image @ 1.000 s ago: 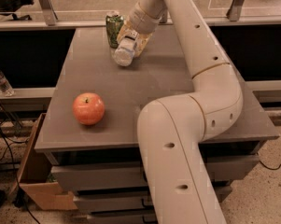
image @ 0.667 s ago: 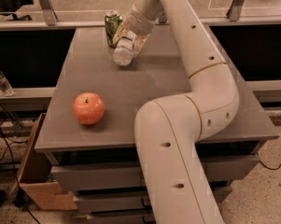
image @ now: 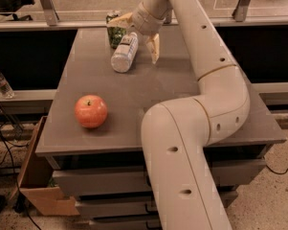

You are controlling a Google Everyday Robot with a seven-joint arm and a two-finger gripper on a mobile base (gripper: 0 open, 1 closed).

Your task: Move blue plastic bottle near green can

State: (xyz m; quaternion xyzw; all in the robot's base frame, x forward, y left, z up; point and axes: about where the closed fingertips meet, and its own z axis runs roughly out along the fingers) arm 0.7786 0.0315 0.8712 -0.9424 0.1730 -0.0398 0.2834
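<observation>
Since a second ago your gripper (image: pixel 132 40) has let go of the clear, pale-bluish plastic water bottle (image: pixel 124 52). Its fingers are now spread wide, one on each side of the bottle's far end. The big white robot arm (image: pixel 205 95) reaches over the flat grey table (image: pixel 134 95) to the back left corner. The bottle lies on its side there, just in front of the small green drinks can (image: pixel 115 31), which stands upright; can't tell if they touch. The round red apple (image: pixel 91 111) sits well apart, near the front left edge.
</observation>
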